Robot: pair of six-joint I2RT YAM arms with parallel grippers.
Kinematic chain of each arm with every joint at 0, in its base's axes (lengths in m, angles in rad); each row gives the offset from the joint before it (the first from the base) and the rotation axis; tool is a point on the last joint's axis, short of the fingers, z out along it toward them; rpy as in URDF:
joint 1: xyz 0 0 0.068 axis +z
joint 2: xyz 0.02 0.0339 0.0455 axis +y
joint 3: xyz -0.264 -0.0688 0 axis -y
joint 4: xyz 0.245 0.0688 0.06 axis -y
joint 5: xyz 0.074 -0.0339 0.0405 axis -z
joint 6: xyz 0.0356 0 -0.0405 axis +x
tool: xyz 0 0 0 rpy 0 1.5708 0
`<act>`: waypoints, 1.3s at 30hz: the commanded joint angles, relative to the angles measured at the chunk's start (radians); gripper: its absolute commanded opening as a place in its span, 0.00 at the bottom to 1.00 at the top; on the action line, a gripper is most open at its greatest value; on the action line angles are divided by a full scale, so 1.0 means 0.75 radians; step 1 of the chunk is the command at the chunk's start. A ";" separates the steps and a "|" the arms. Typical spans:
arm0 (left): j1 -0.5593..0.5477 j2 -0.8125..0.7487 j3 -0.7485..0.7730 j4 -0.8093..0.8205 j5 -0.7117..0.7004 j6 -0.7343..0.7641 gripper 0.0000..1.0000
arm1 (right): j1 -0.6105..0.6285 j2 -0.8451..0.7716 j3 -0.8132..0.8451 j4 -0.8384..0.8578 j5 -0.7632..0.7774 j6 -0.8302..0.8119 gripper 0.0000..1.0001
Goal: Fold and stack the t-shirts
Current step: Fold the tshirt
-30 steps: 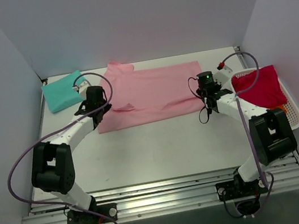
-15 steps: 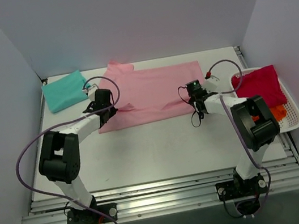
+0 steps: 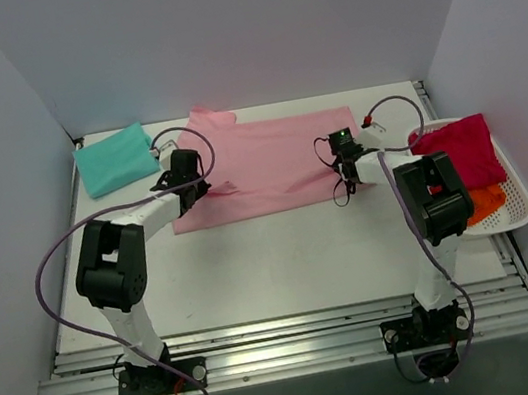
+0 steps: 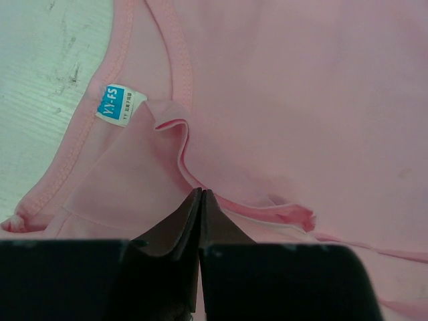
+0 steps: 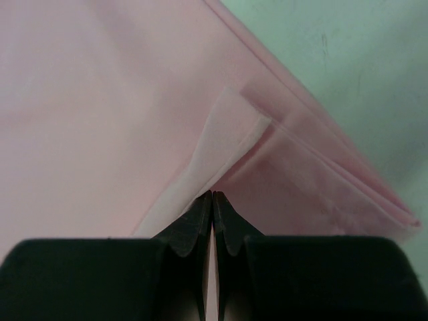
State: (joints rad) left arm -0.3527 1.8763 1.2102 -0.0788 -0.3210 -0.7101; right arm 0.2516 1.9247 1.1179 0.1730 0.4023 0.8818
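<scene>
Pink t-shirt [image 3: 268, 161] spread flat on the desk [image 3: 274, 257]. Left fingers [image 4: 180, 227], pressed together, pinch a fold beside its collar. Right fingers [image 5: 190, 227], likewise together, pinch its opposite edge. Folded teal t-shirt [image 3: 114, 160] lies beyond the collar end; red t-shirt [image 3: 459, 153] in basket [image 3: 521, 205] beyond the other.

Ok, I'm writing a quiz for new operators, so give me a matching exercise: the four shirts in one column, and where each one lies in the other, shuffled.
Things:
1. pink shirt
2. teal shirt
3. red shirt
4. orange shirt

Places:
A. in the basket, mostly under another shirt
B. folded at the far left corner of the table
C. laid out across the middle of the table
D. draped on top of the basket

Pairs: 1-C, 2-B, 3-D, 4-A.
</scene>
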 commanded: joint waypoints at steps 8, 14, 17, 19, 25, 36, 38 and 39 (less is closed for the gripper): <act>0.004 0.063 0.108 0.056 0.023 0.055 0.08 | -0.068 0.235 0.297 0.066 -0.037 -0.024 0.00; 0.006 0.083 0.121 0.058 0.011 0.057 0.08 | -0.065 0.256 0.356 0.127 -0.095 -0.047 0.00; 0.004 0.116 0.164 0.048 0.029 0.045 0.06 | -0.063 0.183 0.281 0.191 -0.099 -0.051 0.00; -0.008 0.122 0.180 0.027 0.033 0.020 0.03 | -0.063 0.142 0.232 0.215 -0.080 -0.059 0.00; -0.110 -0.049 0.094 -0.046 -0.069 -0.057 0.02 | -0.065 0.035 0.195 0.209 -0.013 -0.108 0.00; -0.170 -0.011 0.037 -0.065 -0.083 -0.109 0.02 | -0.059 0.021 0.154 0.223 -0.021 -0.110 0.00; -0.174 0.024 0.055 -0.061 -0.091 -0.109 0.02 | -0.061 0.011 0.146 0.223 -0.021 -0.110 0.00; -0.174 0.061 0.080 -0.063 -0.096 -0.111 0.02 | -0.065 0.007 0.138 0.219 -0.017 -0.108 0.00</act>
State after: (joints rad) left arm -0.4782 1.8690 1.2274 -0.1276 -0.3687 -0.7792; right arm 0.2035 1.9823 1.2331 0.3363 0.3580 0.8093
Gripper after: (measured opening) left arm 0.032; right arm 0.001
